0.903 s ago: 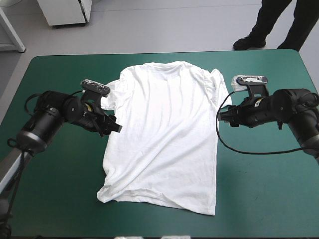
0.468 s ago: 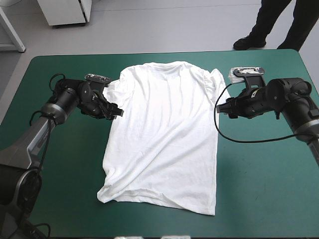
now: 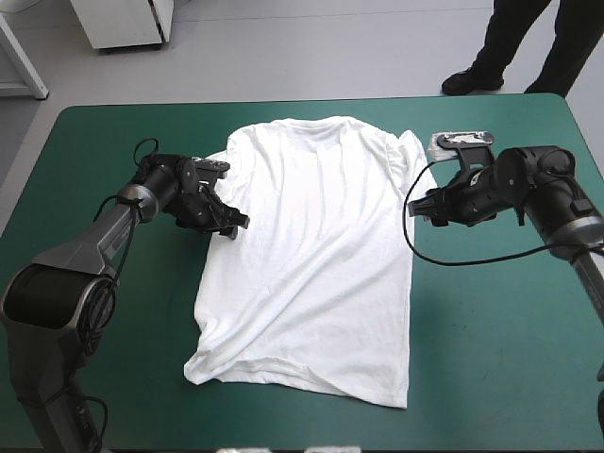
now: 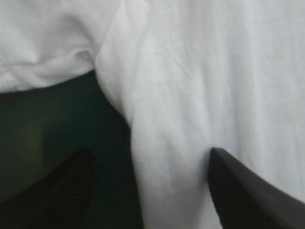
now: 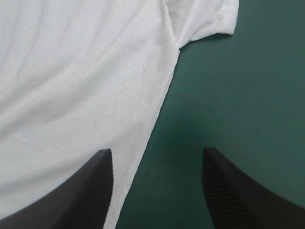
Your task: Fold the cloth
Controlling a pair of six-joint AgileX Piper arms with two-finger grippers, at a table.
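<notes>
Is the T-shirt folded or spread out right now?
Spread flat. The T-shirt lies on the teal-green cover, collar, sleeves and hem all showing; the left gripper and right gripper stand open at its sides.

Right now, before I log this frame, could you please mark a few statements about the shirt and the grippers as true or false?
1. The T-shirt lies spread flat on the table. True.
2. The left gripper is shut on the T-shirt. False: it is open, astride the shirt's side edge.
3. The right gripper is open. True.
4. Both grippers are at the hem. False: both are up near the sleeves.
</notes>
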